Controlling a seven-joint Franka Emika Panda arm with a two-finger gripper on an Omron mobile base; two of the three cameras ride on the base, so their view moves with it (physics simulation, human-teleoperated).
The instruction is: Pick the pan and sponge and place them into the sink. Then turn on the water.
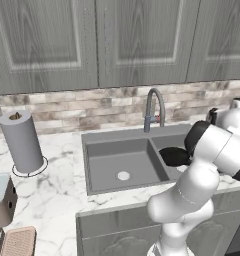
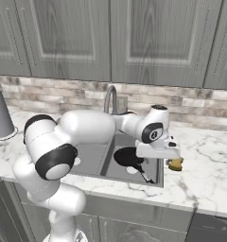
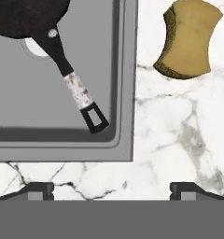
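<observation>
The black pan [image 3: 25, 18] lies in the right basin of the grey sink [image 3: 39, 102], its short handle [image 3: 79, 93] pointing toward the front corner. It also shows in the base views, as the pan [image 1: 174, 156] partly behind my arm and the pan [image 2: 127, 156] below my hand. The yellow-ochre sponge [image 3: 188, 39] rests on the marble counter just right of the sink, and the sponge [image 2: 176, 164] sits beside my hand. My gripper [image 3: 111, 191] hovers open over the counter at the sink's front right corner, holding nothing. No stream falls from the arched faucet [image 1: 153, 107].
A paper towel roll [image 1: 22, 142] stands on the counter left of the sink [image 1: 122, 160]. A pinkish-tan textured pad [image 1: 18, 241] and a boxy appliance [image 1: 2, 200] sit at the far left front. Grey cabinets hang above the brick backsplash.
</observation>
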